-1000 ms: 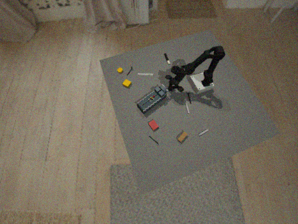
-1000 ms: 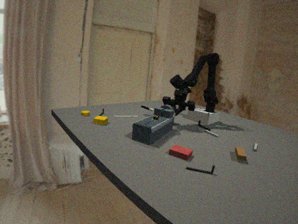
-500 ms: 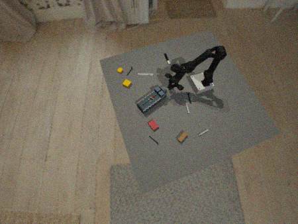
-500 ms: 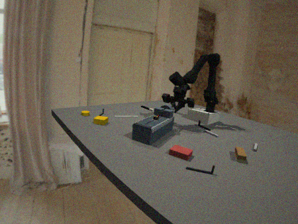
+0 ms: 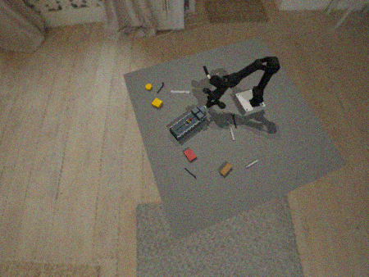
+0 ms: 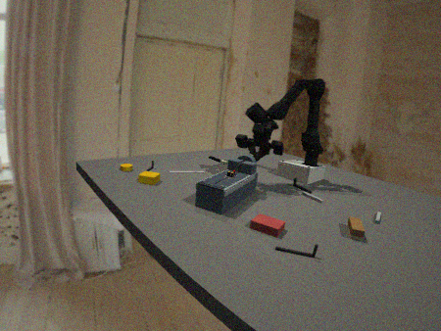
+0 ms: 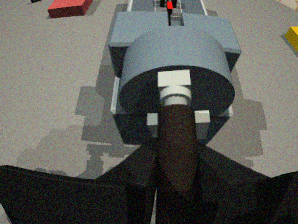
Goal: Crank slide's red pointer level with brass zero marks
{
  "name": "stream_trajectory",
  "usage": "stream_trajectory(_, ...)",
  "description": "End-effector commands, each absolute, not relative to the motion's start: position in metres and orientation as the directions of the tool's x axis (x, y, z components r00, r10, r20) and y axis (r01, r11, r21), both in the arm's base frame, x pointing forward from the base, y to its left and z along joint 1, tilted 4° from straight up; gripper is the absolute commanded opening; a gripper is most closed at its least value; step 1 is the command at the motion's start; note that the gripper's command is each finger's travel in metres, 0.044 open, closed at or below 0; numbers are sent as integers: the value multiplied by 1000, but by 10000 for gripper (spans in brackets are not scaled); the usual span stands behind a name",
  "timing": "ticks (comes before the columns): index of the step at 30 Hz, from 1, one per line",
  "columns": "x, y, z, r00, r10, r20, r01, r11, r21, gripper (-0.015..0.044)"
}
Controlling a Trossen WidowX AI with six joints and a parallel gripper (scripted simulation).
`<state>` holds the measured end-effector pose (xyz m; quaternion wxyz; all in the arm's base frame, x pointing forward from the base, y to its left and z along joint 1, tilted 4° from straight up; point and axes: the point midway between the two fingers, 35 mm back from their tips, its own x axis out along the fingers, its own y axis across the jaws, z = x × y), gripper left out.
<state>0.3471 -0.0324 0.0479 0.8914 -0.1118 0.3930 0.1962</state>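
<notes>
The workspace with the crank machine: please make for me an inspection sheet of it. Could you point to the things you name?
Surface: grey table top (image 5: 262,176) (image 6: 372,274).
Job's things: blue-grey machine (image 5: 183,128) (image 6: 211,197) (image 7: 175,47) upright; its dark crank handle (image 7: 176,145) in the gripper.
Clutter: red block (image 5: 189,154) (image 6: 268,224) (image 7: 70,7), orange block (image 5: 225,169) (image 6: 356,227), yellow pieces, dark and pale rods.
Gripper: shut on the handle (image 5: 207,105) (image 6: 260,156).
Cables: nothing seen.
Surroundings: curtain (image 6: 44,147), wooden floor (image 5: 74,164), rug (image 5: 221,250).
</notes>
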Motion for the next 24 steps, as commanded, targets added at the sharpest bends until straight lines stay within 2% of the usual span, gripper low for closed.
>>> stream_trajectory(1, 351, -40, 50, 618, 260, -742, -436, 898, -49, 0)
stream_trajectory(24, 359, -58, 41, 618, 259, -742, -436, 898, -51, 0)
